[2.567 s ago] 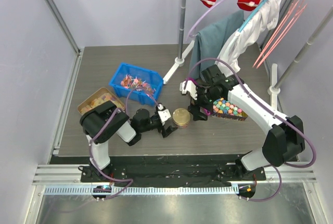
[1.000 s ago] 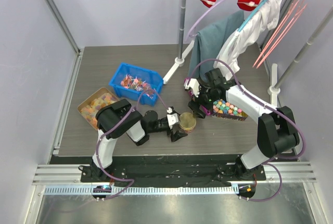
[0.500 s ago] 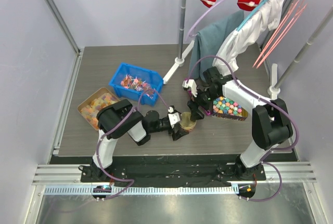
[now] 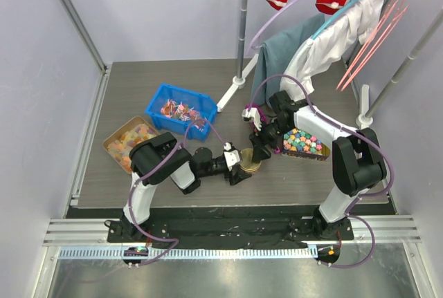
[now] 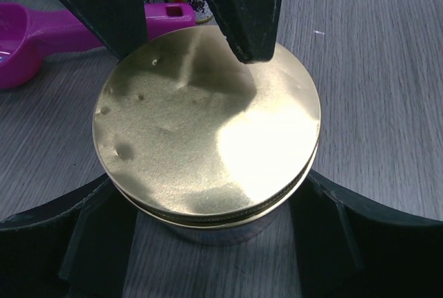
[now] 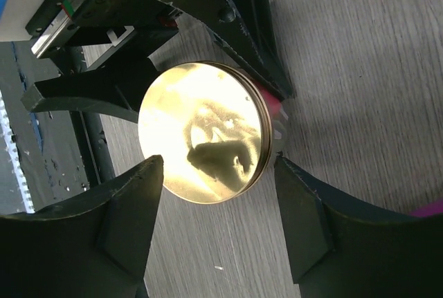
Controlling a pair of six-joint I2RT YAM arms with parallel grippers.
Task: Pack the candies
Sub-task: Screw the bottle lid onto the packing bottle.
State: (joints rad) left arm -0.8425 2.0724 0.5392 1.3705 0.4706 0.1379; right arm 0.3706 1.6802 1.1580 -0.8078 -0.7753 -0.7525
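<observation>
The candies (image 4: 181, 110), small red and pink wrapped sweets, lie in a blue bin (image 4: 158, 97) at the back left. A glass jar with a gold lid (image 4: 248, 160) stands at the table's middle. My left gripper (image 4: 239, 167) is shut on the jar, a finger on each side of the glass below the lid (image 5: 208, 118). My right gripper (image 4: 258, 147) is open and hangs over the lid (image 6: 201, 132). Its fingers (image 6: 128, 208) straddle the lid without touching it.
A tray of pastel star-shaped sweets (image 4: 304, 142) lies right of the jar. A tin of orange-yellow gummies (image 4: 127, 140) lies at the left. A magenta scoop (image 5: 31, 42) lies just behind the jar. A clothes rack pole (image 4: 241, 35) with hanging garments stands at the back.
My left gripper moved right and closed round the jar, shifting it slightly. My right gripper came down to over the lid.
</observation>
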